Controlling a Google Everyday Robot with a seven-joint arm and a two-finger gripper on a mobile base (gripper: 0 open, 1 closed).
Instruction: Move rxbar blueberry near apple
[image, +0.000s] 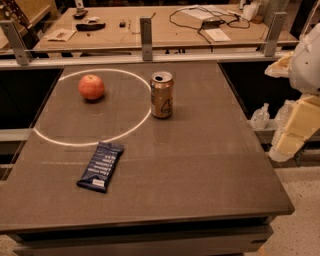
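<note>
1. Off the table's right edge, well to the right of the can (161, 94), my gripper (295, 130) hangs beside the tabletop. It is fully open, and nothing of the job is in it.
2. The blue snack bar (100, 166) lies flat in front of the can and to its left, just outside the white ring (55, 142), set slightly on the diagonal.
3. The apple (91, 87) sits left of the can, inside the ring.
4. My judgement is that the reach is the step in hand. I would come down across the bar's narrow width and go close to the surface, since the wrapper is thin. Then I would carry it wide of the can and set it just beside the apple without nudging it, since it may roll.
5. The table (210, 165) is dark, matte and flat. Behind the can runs a metal rail (145, 31), then a wooden bench (165, 37) with cables (200, 15).
</note>
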